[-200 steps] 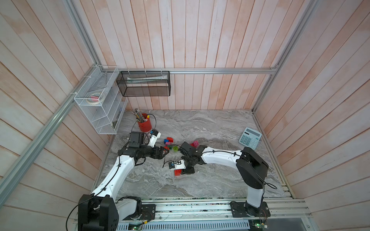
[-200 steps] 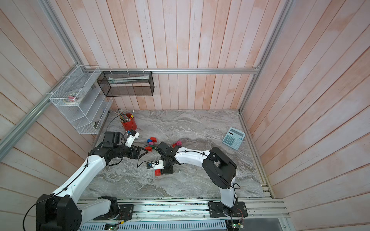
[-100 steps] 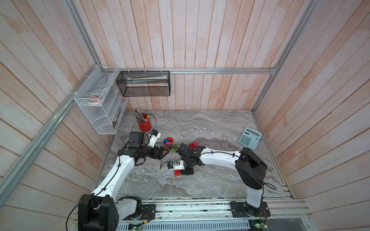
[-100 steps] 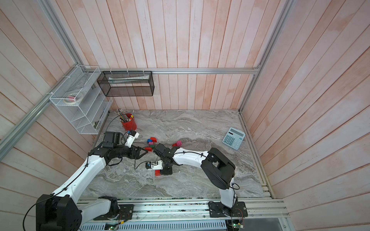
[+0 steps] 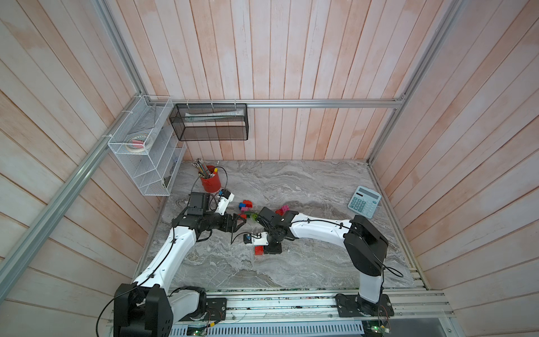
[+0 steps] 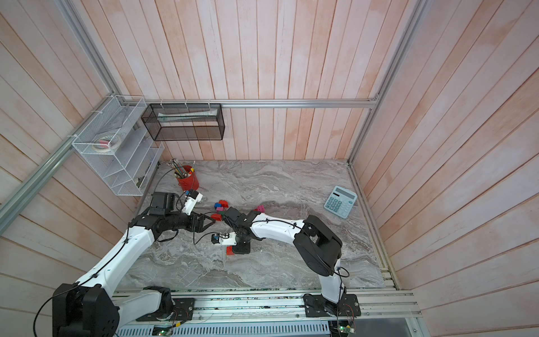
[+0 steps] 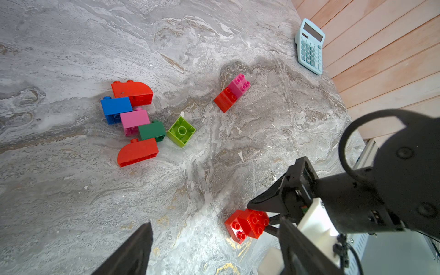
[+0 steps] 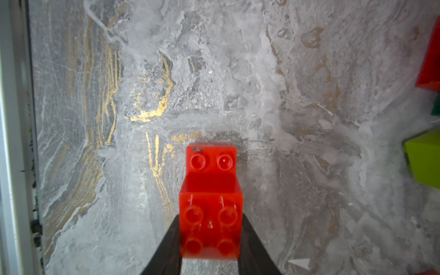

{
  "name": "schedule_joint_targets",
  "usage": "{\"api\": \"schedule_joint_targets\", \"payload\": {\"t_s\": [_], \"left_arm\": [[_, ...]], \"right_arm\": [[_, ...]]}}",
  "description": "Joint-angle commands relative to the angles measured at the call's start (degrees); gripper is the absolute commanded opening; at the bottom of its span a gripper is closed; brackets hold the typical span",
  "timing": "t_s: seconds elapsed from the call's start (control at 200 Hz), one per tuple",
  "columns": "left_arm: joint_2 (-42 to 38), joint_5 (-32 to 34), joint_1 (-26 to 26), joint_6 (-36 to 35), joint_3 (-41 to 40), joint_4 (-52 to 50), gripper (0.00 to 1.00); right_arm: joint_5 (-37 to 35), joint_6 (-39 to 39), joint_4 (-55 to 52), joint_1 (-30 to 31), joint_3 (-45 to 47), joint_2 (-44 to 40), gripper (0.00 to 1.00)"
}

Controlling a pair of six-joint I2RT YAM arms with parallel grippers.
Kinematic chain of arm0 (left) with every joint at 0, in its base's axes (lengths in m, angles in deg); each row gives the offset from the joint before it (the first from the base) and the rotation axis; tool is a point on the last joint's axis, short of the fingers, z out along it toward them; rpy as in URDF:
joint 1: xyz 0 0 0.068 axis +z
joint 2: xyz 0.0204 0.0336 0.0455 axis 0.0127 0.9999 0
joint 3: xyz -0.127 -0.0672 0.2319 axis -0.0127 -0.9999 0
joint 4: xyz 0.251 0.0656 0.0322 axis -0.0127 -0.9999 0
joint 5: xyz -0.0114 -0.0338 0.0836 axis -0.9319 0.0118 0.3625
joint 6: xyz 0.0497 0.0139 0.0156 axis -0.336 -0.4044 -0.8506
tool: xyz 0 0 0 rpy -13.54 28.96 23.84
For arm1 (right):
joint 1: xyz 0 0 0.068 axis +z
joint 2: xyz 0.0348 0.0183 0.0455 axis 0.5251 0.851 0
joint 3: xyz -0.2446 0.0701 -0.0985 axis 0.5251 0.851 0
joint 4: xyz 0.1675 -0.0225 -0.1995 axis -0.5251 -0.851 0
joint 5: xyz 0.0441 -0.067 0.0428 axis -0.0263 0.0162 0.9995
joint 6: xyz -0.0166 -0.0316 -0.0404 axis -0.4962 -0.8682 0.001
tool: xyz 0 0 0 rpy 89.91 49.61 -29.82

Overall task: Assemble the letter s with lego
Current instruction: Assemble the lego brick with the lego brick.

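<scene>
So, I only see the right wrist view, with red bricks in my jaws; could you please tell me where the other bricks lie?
Observer: Six lie clustered: two rounded red bricks, a blue brick, pink brick, dark green brick and lime brick.
Operator: Where is the left gripper?
Observer: The left gripper stands open and empty, pointing at that cluster.
Operator: Any strays?
Observer: A second pink brick touches a red brick nearer the calculator.

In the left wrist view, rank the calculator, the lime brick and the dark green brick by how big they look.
1. Calculator: largest, despite being farthest away.
2. Lime brick and dark green brick: about alike, so no ranking between them.
</scene>
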Motion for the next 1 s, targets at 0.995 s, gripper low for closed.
{"api": "schedule_joint_targets", "payload": {"t_s": [0.995], "left_arm": [[0.2, -0.1, 0.3, -1.6, 0.9, -0.4, 0.86]], "right_arm": [[-2.3, 1.9, -4.9, 0.1, -4.6, 1.8, 0.58]]}}
